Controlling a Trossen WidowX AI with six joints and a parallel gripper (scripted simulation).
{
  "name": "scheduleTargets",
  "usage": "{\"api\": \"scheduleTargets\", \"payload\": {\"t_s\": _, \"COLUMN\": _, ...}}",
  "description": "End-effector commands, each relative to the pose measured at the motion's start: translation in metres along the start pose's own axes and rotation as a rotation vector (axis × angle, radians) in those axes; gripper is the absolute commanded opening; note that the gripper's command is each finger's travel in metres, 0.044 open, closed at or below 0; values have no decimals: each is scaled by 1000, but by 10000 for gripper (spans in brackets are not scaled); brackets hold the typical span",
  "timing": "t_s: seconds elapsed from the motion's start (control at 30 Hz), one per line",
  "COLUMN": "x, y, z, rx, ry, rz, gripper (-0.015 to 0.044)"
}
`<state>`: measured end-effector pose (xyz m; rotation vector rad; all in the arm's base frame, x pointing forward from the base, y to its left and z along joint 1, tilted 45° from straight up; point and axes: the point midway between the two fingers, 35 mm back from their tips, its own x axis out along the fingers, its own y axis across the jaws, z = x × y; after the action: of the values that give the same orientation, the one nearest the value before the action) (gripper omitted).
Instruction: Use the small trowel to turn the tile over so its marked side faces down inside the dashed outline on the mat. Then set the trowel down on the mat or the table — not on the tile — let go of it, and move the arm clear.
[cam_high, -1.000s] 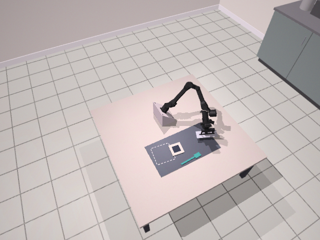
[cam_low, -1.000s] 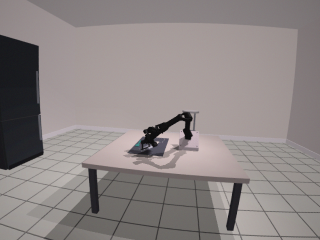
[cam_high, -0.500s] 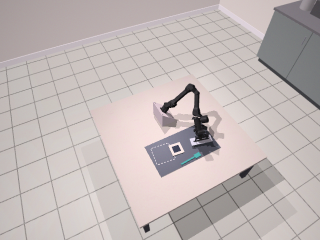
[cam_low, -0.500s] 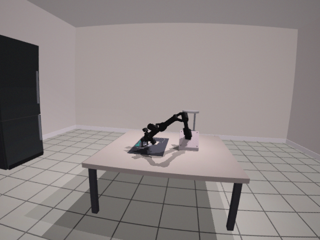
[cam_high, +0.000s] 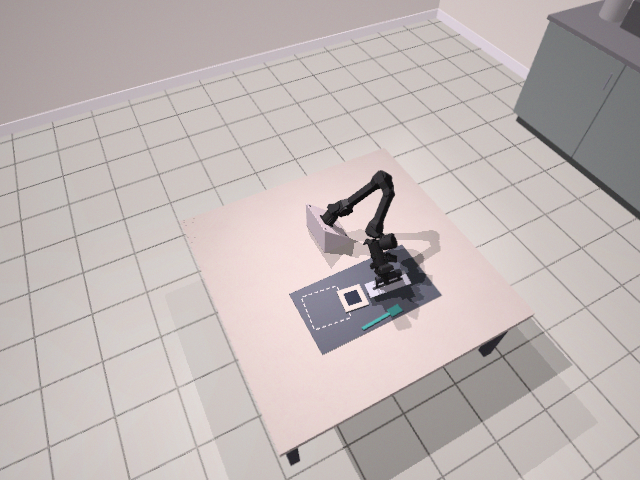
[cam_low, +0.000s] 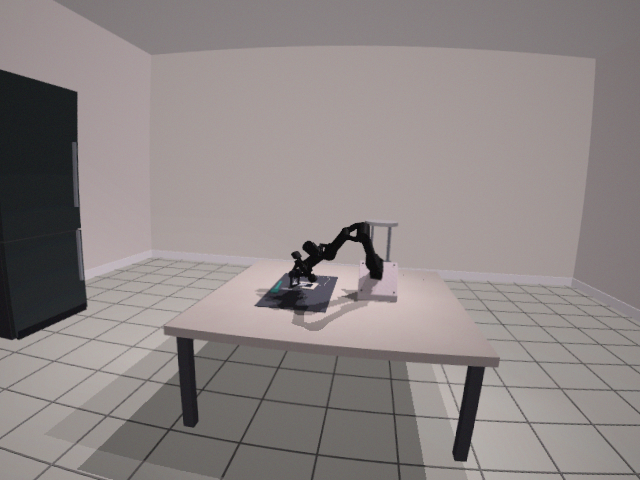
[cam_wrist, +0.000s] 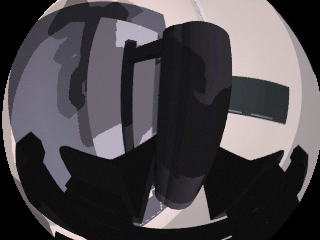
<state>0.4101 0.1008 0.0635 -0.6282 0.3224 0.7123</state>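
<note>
From the table's (cam_high: 289, 392) near edge I see free tabletop, then the dark mat (cam_high: 330, 338) with a teal tool (cam_high: 381, 316), the tile (cam_high: 353, 298) mark-up just beside the dashed outline (cam_high: 310, 317), my gripper (cam_high: 385, 281) clamped on a dark-handled, pale-bladed tool (cam_high: 373, 289), and tiled floor running to a grey cabinet (cam_high: 578, 103).

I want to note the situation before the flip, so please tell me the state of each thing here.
gripper: shut on the trowel's handle
trowel: held, grey blade low over the mat
tile: flat on the mat, marked side up, not flipped
dashed outline: almost all uncovered, tile at its right edge
teal tool: lying on the mat, untouched
cabinet: doors closed
</note>
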Motion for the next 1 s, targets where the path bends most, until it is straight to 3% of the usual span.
{"api": "scheduleTargets", "payload": {"t_s": 0.0, "x": -4, "y": -1, "z": -6, "rx": -17, "ry": -21, "rz": -9, "gripper": 0}}
{"api": "scheduleTargets", "payload": {"t_s": 0.97, "x": 19, "y": 32, "z": -7, "rx": -15, "ry": -22, "rz": -8, "gripper": 0}}
